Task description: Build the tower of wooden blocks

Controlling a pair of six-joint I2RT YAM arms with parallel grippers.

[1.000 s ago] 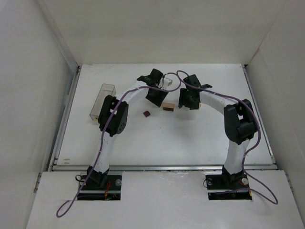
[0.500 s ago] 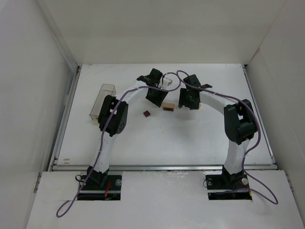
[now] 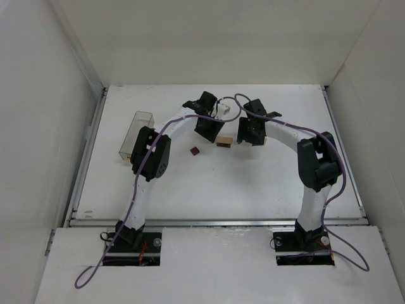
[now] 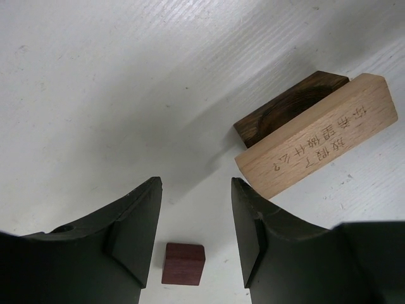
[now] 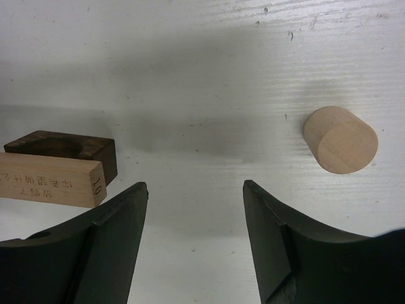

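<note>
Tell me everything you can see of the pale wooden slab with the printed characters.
The pale slab is a long rectangular piece of light bare-looking wood, with dark printed characters on its broad face and a 10 on one end. It lies on top of the dark brown block. The left pincer and right pincer both stand clear of it.

The slab [image 4: 316,136] and cylinder [image 5: 340,139] are smooth matt wood, the table [image 4: 95,95] scuffed.

Bright even light, soft shadows, sharp
</note>
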